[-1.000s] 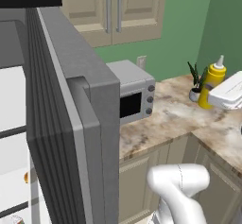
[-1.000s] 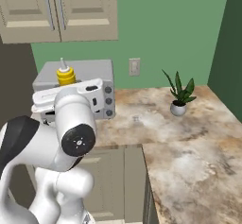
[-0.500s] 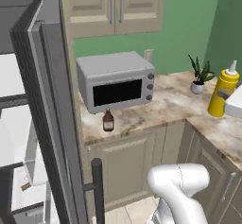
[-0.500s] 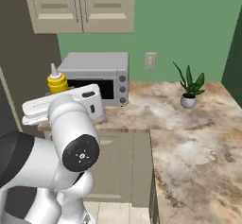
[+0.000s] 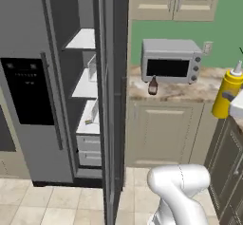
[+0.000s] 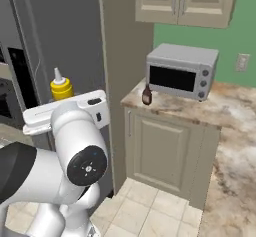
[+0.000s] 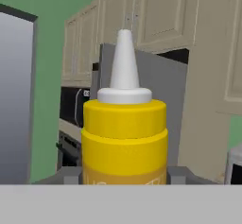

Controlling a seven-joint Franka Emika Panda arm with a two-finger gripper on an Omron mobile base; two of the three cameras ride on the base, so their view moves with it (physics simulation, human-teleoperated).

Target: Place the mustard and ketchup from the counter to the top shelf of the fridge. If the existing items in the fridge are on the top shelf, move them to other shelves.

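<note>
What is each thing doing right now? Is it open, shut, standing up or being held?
fridge: one door open, the door with the black panel shut.
mustard: upright, held in the hand, off the counter.
hand: shut on the mustard.
ketchup: upright on the counter, in front of the microwave.
microwave: door shut.
upper cabinets: doors shut.
top shelf: bare where visible.

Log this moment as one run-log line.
gripper: shut on mustard, carried upright | ketchup: on counter by microwave | fridge: door open
</note>
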